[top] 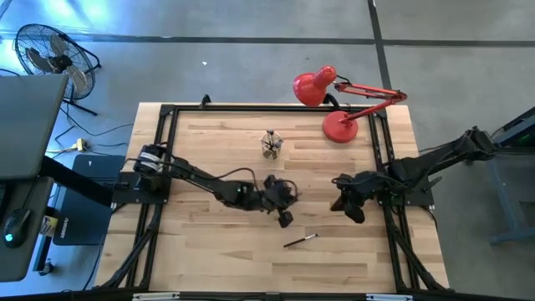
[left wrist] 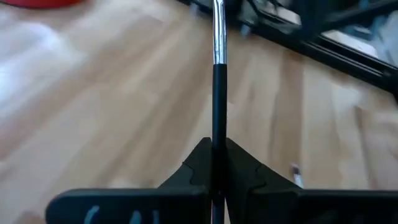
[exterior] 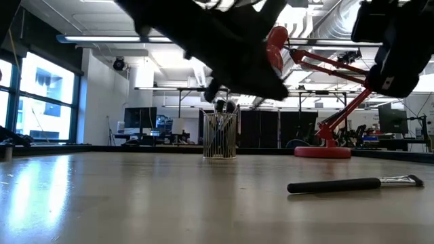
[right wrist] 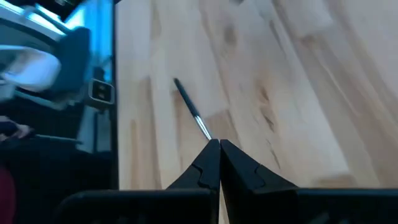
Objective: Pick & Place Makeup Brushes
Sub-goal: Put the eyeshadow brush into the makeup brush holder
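One makeup brush (left wrist: 217,81), with a dark handle and a silver ferrule, stands crosswise in my left gripper (left wrist: 217,146), which is shut on it near the table's middle (top: 284,217). A second brush (top: 301,240) lies flat on the wood nearer the front edge; it also shows in the low view (exterior: 352,183) and in the right wrist view (right wrist: 189,109). My right gripper (right wrist: 219,144) is shut on nothing and hovers at the right (top: 355,213), above and beyond that lying brush. A small cup (top: 272,144) at the far middle holds several brushes upright (exterior: 220,135). My left gripper pinches the brush's dark handle (left wrist: 217,127) between its two fingers. The brush lies across the fingers, ferrule end (left wrist: 217,37) up. It is lifted clear of the table.
A red desk lamp (top: 334,100) stands at the far right corner, its base (exterior: 322,150) on the wood. A black frame (top: 167,150) runs along the table's left, right and far edges. Bare wood (top: 217,251) lies at the near left.
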Tool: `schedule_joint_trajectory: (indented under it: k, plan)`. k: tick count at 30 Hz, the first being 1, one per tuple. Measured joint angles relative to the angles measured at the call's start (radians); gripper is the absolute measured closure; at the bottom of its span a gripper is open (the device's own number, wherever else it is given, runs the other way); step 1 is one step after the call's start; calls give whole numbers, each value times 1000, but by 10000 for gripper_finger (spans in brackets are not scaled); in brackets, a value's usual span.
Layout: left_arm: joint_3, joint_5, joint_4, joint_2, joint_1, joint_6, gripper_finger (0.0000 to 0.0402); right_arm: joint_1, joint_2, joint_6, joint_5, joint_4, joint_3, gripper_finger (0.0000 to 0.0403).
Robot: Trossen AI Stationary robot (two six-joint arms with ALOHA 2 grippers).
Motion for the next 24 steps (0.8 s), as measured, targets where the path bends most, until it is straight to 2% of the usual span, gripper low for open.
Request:
schedule_joint_trajectory:
  k: [2,4,7,10,13,16,19,21,24]
  plan:
    - [-45,-42,22,-49,1,28,392,9,1,6,0,97,-46,402]
    - [-97,-130,55,-104,-1,64,392,14,4,26,6,174,-76,402]
    - [-250,-272,95,-232,-1,99,392,15,6,31,47,222,-99,403]
    - [-450,-357,291,-367,23,130,392,15,13,0,106,232,-103,403]
    - [-661,-374,549,-478,63,167,392,9,18,-69,174,252,-102,403]
    - [-824,-312,875,-519,129,253,392,-4,25,-188,263,290,-102,403]
    - [-914,-139,1152,-519,239,338,392,-24,39,-317,353,366,-102,403]
    - [-921,5,1216,-499,335,337,392,-43,55,-393,417,435,-102,403]
    - [-892,258,1188,-465,485,302,392,-84,88,-481,488,527,-102,403]
